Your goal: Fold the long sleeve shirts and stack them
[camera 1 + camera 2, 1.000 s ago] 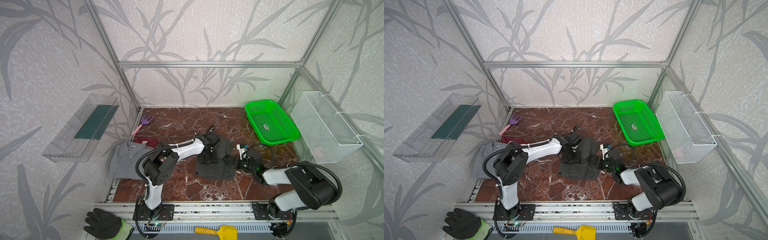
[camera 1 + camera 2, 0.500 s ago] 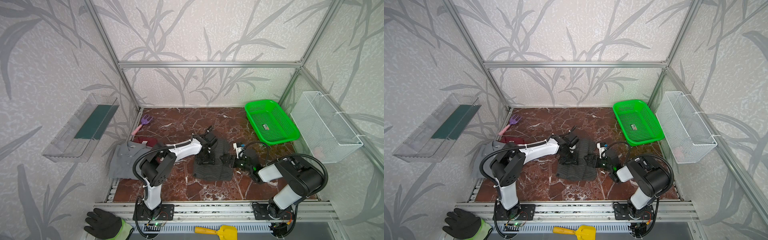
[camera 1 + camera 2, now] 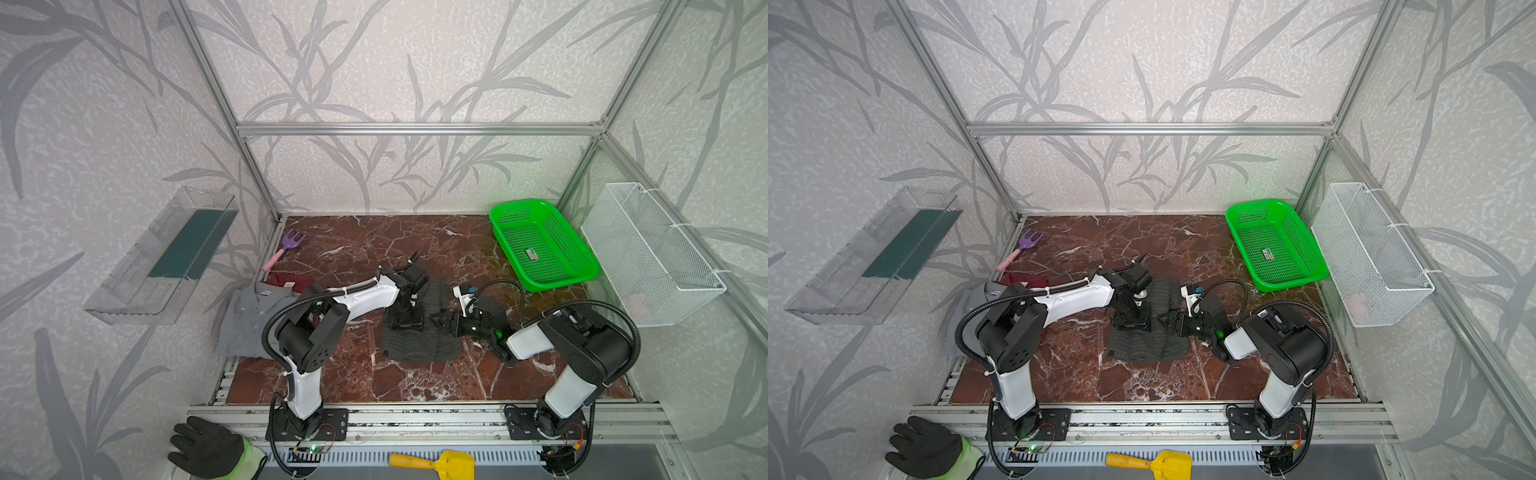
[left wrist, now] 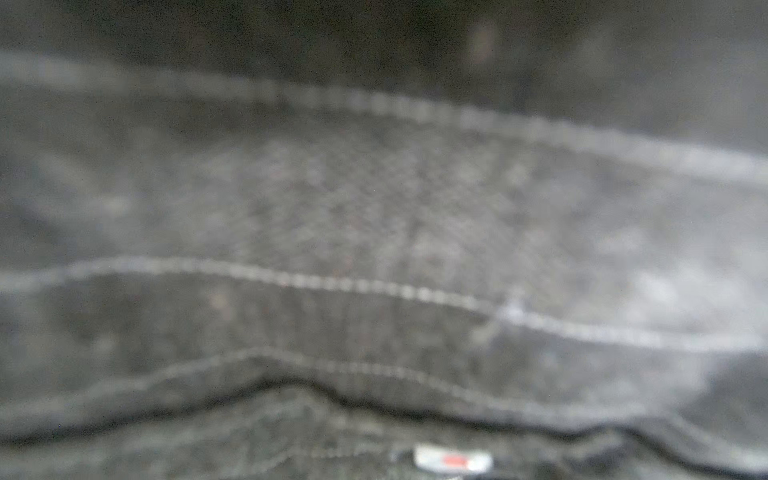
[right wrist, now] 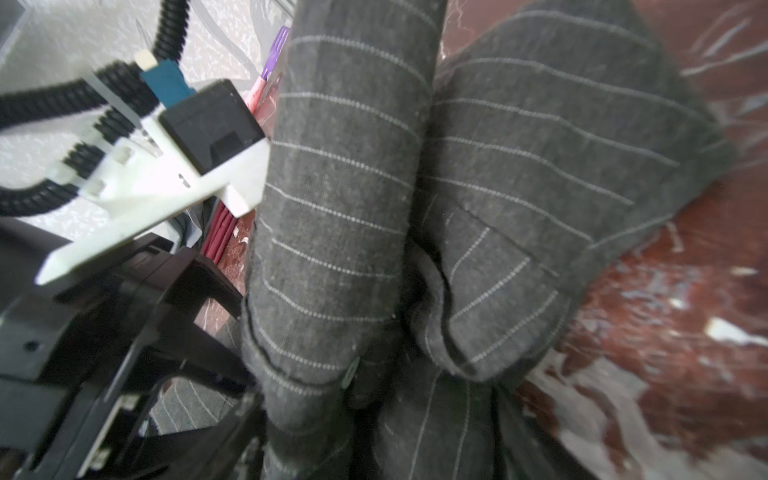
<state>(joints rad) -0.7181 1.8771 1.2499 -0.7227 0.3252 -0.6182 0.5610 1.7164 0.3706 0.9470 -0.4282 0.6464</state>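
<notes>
Pinstripe shirt (image 5: 340,208): woven cloth, matt, a bit fuzzy, w/ thin pale dotted stripes. Grey shirt (image 3: 245,320), left of frame: smoother matt cloth. Desk (image 3: 374,241): red-brown marble look, white veins, polished, slight sheen. Green basket (image 3: 565,245), upper right: glossy plastic mesh. White basket (image 3: 648,257) beside it: fine wire mesh, matt. Wall bin (image 3: 158,257), left: clear plastic. Frame bars (image 3: 415,129): brushed metal.

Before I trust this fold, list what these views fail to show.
- Left wrist view: only blurred pinstriped shirt, pressed close.
- Both top views: left end effector, jaws hidden under its own wrist.
- Both top views: dark red shirt mostly covered by grey shirt.
- Both top views: green basket, its label too small to read.
</notes>
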